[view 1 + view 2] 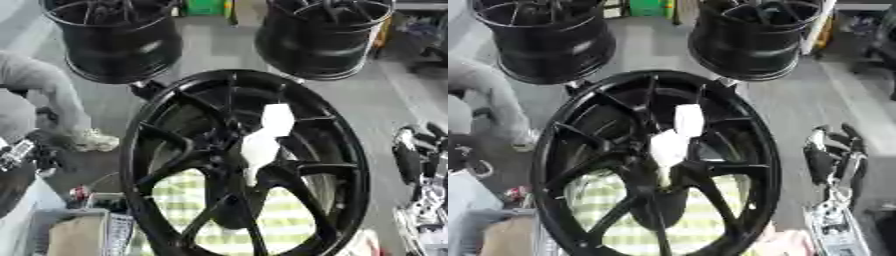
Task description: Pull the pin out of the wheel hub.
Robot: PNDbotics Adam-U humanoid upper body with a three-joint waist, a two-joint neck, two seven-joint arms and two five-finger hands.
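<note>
Over at the left edge a person's grey trouser leg reaches the floor, well clear of the work, and the left robot hand shows there too. Centre stage lies the big black spoked alloy wheel (157,150), flat, its spoked face up, a yellow-and-white checked cloth (188,197) visible through the spokes. Right at its hub sits the white faceted plastic pin (267,135), poking upward, nothing touching it. Behind, two more black wheel rims (750,42) rest on the grey floor. Now to the right: the black-and-silver right hand (833,155) waits beside the wheel's outer rim, fingers upward and relaxed, spread apart, holding nothing. So the reach is not yet made, I'd say. To do it well, that hand should swing left across the spokes, close around the pin's wide white head, and draw straight out along the hub's axis, since a sideways tug could jam it or tip the wheel.
</note>
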